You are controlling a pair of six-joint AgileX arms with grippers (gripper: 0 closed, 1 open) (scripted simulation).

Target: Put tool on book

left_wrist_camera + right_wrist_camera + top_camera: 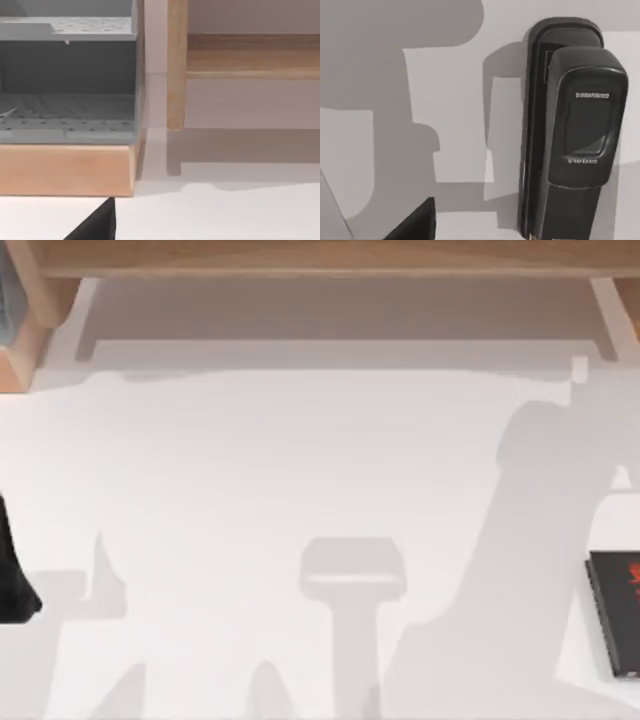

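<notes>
The tool (570,130) is a long black device with a raised, rounded body and small pale lettering; in the right wrist view it lies flat on the white table. A dark part of my right gripper (415,222) shows beside it, apart from it. The book (615,615), thin and black with red marking and a grey spine edge, lies at the table's right edge in the top view, cut off by the frame. My left arm (12,580) is a dark shape at the table's left edge, and a dark part of my left gripper (97,225) shows over the table.
A wooden shelf (320,260) runs along the back of the table on wooden posts (176,65). At the back left stands a grey shelf unit (67,75) on a wooden base (65,170). Arm shadows fall across the white tabletop (250,460).
</notes>
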